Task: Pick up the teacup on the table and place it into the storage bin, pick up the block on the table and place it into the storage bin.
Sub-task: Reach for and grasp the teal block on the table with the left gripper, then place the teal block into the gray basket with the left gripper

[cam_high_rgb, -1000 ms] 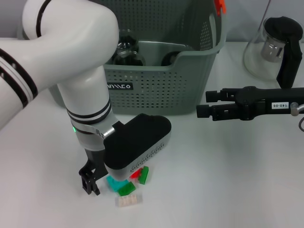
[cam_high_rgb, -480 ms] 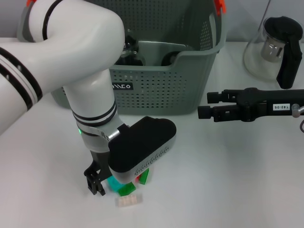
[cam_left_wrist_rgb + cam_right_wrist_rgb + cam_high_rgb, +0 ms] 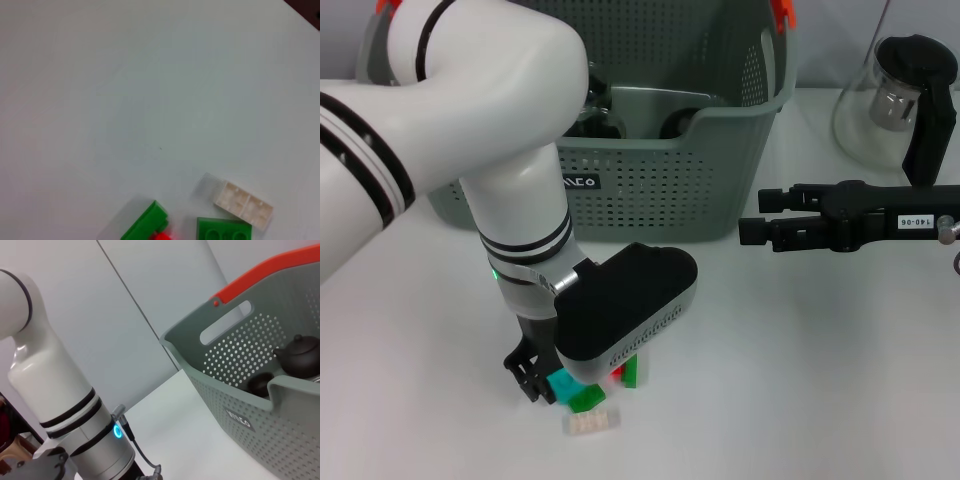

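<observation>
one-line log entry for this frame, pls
phase: block pick | left tool: low at block pile | right tool: idle above table | storage bin: holds dark teaware, no block

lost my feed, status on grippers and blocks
Left gripper low over the block cluster, grip unconfirmed. Right gripper hovers beside the storage bin. Glass pot far right, not obstructing.

Counted near the left claw (image 3: 532, 380): five bricks, namely two green (image 3: 586, 400), one red (image 3: 617, 376), one teal (image 3: 563, 384), one white (image 3: 592, 423). Behind the claw, one bin (image 3: 650, 175) holding one teapot (image 3: 299, 354) and one cup (image 3: 259, 383). Farther right, one glass jug (image 3: 898, 100).
</observation>
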### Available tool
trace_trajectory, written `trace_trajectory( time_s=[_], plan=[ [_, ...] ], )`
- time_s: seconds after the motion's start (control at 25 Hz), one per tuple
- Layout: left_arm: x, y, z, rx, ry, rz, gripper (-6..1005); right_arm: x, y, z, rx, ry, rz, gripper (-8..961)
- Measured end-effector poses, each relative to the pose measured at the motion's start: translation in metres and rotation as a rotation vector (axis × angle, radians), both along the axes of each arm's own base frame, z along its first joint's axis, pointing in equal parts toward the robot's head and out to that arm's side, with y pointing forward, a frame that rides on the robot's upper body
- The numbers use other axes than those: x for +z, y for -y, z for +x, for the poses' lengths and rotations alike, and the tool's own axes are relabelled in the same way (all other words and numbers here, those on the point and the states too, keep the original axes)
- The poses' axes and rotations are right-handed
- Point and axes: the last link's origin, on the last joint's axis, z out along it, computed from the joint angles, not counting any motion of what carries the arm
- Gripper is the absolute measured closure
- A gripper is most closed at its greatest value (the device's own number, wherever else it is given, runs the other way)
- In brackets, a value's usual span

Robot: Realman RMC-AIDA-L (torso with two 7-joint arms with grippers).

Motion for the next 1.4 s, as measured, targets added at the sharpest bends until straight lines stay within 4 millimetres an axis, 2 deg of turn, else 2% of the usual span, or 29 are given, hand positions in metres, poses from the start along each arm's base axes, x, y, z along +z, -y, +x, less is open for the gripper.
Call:
trace_trajectory(
  time_s=[0.2,0.56,0.68,0.84,1.08,1.2,1.4],
  plan=[
    [0.0,-0.001,0.0,0.001,-0.001,0.002,501,0.0,0.0,0.0,0.0,0.0,0.0,11],
    [0.008,-0.005,0.011,0.031,0.029,0.052,610,0.0,0.001,0.0,0.005,0.001,-0.003,11],
    [0.027,-0.009,0.02,0.099,0.095,0.099,611,0.0,0.002,-0.001,0.02,0.003,-0.01,11],
    [0.062,-0.015,0.027,0.295,0.298,0.153,611,0.0,0.009,-0.001,0.073,0.001,-0.031,11],
    [0.119,-0.023,0.019,0.584,0.697,0.284,610,0.002,0.021,0.001,0.165,0.011,-0.065,9],
    [0.14,-0.027,0.014,0.693,0.892,0.379,611,0.004,0.025,0.002,0.209,0.019,-0.083,9],
    [0.156,-0.052,0.01,0.848,1.118,0.573,611,0.005,0.025,0.0,0.262,0.062,-0.112,9]
  ],
)
